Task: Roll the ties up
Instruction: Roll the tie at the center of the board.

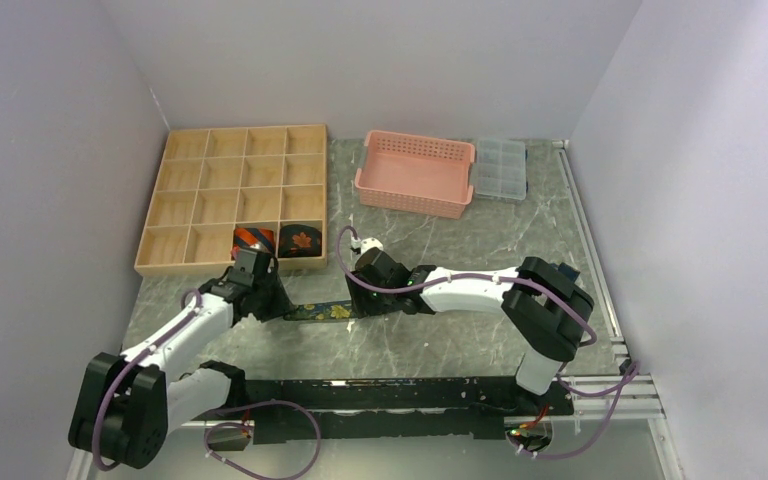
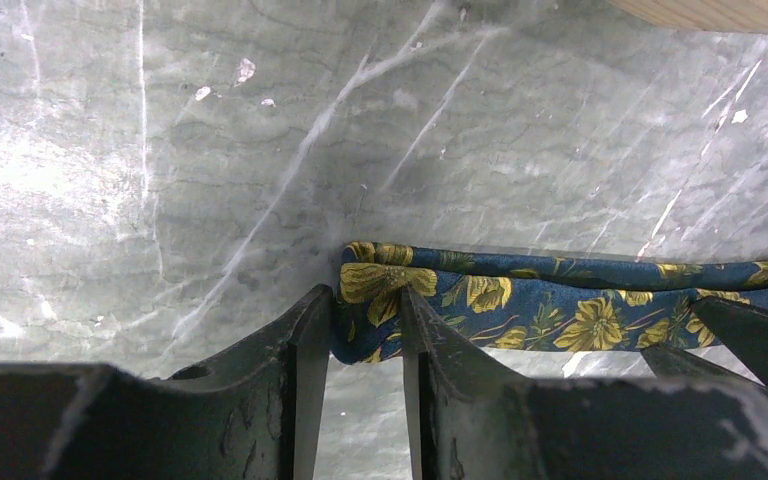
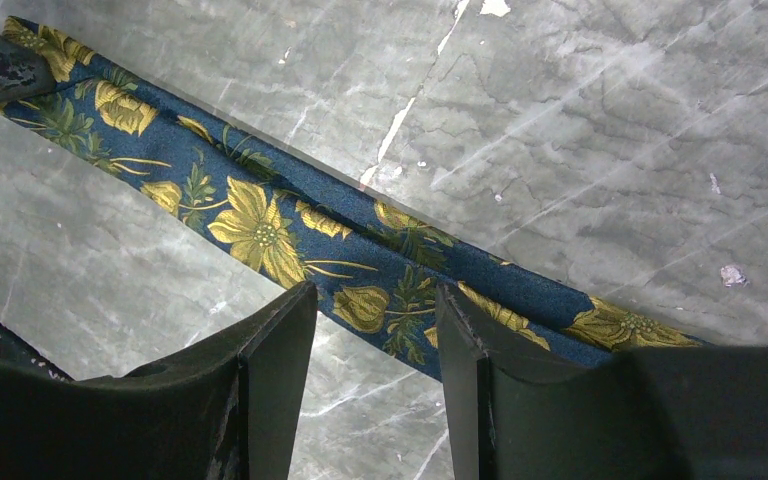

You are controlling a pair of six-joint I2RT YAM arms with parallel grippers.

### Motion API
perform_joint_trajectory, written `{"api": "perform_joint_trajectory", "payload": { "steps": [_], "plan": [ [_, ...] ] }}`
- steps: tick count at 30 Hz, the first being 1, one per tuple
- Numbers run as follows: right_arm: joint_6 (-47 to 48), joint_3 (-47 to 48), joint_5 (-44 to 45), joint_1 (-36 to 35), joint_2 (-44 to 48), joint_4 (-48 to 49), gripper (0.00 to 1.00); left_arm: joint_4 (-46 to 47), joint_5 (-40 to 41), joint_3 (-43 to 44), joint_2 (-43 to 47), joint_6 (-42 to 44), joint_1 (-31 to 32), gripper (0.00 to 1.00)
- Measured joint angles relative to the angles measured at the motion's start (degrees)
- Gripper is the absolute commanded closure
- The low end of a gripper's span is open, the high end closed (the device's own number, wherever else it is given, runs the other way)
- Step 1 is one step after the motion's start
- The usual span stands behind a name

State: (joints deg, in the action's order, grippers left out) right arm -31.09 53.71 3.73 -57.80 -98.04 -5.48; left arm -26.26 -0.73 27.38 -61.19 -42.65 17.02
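Note:
A dark blue tie with yellow-green flowers [image 1: 325,311] lies stretched flat on the marble table between my two grippers. My left gripper [image 2: 365,300] is closing on its folded left end [image 2: 380,285], and the cloth fills the gap between the tips. My right gripper [image 3: 375,305] stands open over the tie [image 3: 260,220] further along, one fingertip over the strip and the other at its near edge. Two rolled ties sit in the wooden tray's front row: a striped orange-and-black one [image 1: 254,240] and a black one with an orange leaf [image 1: 300,241].
The wooden compartment tray [image 1: 185,200] stands at the back left, just behind my left gripper [image 1: 278,305]. A pink basket [image 1: 415,175] and a clear plastic box [image 1: 500,168] stand at the back. My right gripper [image 1: 360,290] is close to the left one.

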Motion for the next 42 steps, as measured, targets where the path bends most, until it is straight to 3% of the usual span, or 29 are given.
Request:
{"api": "perform_joint_trajectory", "payload": {
  "steps": [9,14,20,26,29,33,36,42],
  "plan": [
    [-0.02,0.00,0.02,0.00,0.22,-0.15,0.48,1.66,-1.07,-0.59,-1.84,0.00,-0.07,0.97],
    [-0.46,-0.57,1.62,-0.02,2.49,-0.96,0.46,1.81,-1.16,-1.16,-0.63,-0.20,-0.07,0.97],
    [-0.61,-7.04,8.52,2.34,12.04,-3.48,0.46,1.84,-1.18,-2.10,0.92,-0.57,-0.07,0.97],
    [-1.05,-9.31,12.11,3.52,12.24,-5.84,0.48,2.71,-1.29,-3.50,2.75,-1.75,-0.07,0.97],
    [-1.53,-10.23,12.48,3.02,12.92,-5.35,0.56,2.93,-1.57,-3.61,3.10,-2.25,-0.04,0.97],
    [-1.42,-10.08,9.51,1.60,15.02,-2.54,0.83,2.40,-1.49,-3.23,4.42,-2.93,0.61,0.97],
    [-1.73,-6.19,4.79,0.55,12.20,-0.17,0.97,1.14,-0.94,-1.79,5.99,-3.48,1.40,0.97],
    [-3.23,4.07,-4.70,-0.46,-0.74,5.84,1.00,-0.09,-0.42,-0.50,7.52,-3.78,2.14,0.97]
  ]
}}
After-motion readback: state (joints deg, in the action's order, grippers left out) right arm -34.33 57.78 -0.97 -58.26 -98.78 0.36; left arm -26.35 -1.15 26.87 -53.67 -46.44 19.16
